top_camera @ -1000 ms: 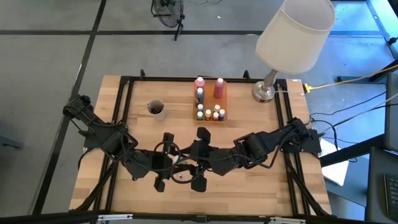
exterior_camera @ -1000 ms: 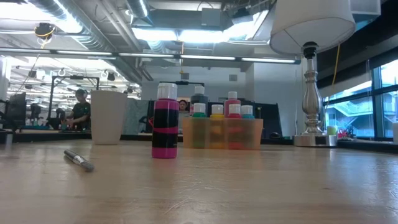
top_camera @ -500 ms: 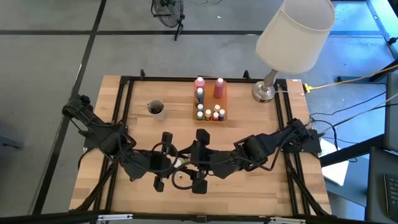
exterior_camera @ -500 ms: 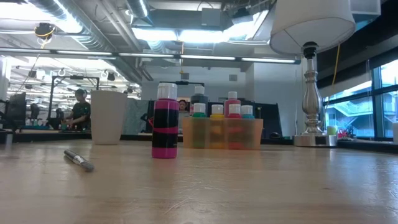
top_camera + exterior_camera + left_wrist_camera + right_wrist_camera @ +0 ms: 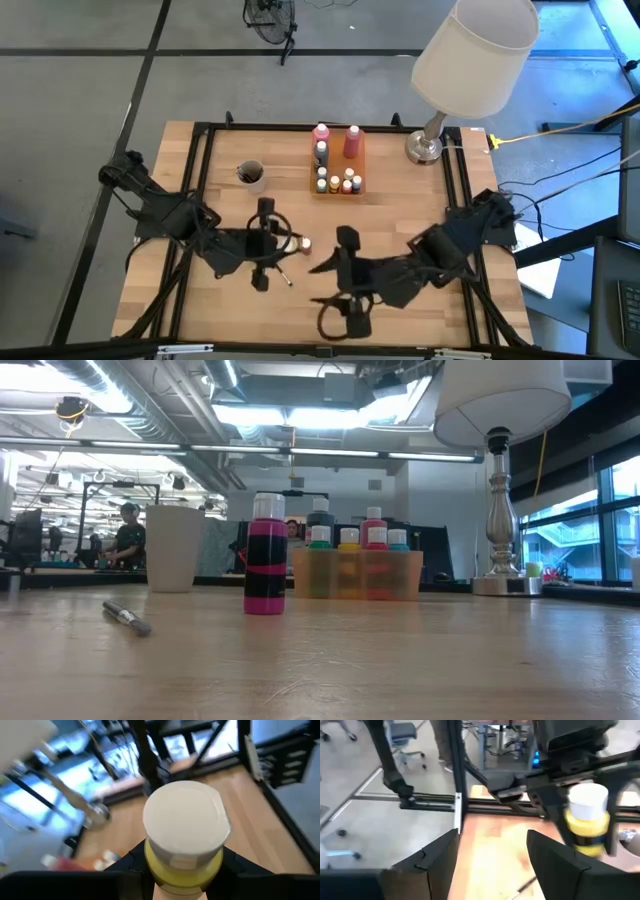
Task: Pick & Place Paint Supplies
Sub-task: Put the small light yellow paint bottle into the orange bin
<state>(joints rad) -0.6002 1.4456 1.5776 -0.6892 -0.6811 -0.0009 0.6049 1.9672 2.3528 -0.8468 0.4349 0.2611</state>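
A small yellow bottle with a white cap (image 5: 183, 837) is sitting clamped between the fingers of the left gripper (image 5: 292, 244), above the wooden table (image 5: 400, 200) left of its middle; in the left wrist view the cap is filling the centre with the dark fingers (image 5: 127, 865) pressing the yellow body from both sides; in the right wrist view the same bottle (image 5: 587, 820) is showing held in the other arm's jaws. A thin dark brush (image 5: 284, 275) is lying on the boards just beside that gripper; in the low view it (image 5: 127, 617) is resting flat on the left of the table.

The right gripper (image 5: 340, 315) is hanging over the near edge of the table, well apart from the bottle; its two fingers (image 5: 427, 862) are standing wide apart with nothing between them.

Toward the far side, an orange tray (image 5: 359, 160) is holding several tiny capped bottles (image 5: 334, 183) and a taller pink bottle (image 5: 352, 142); another pink bottle (image 5: 320, 133) is standing at its far left corner; the low view is showing a pink bottle with a dark band (image 5: 265, 565) in front of the tray (image 5: 358, 575). A white cup (image 5: 250, 175) is standing left of the tray; a lamp with a white shade (image 5: 475, 50) and metal base (image 5: 424, 148) is occupying the far right corner. A person (image 5: 127, 535) is showing in the room beyond.
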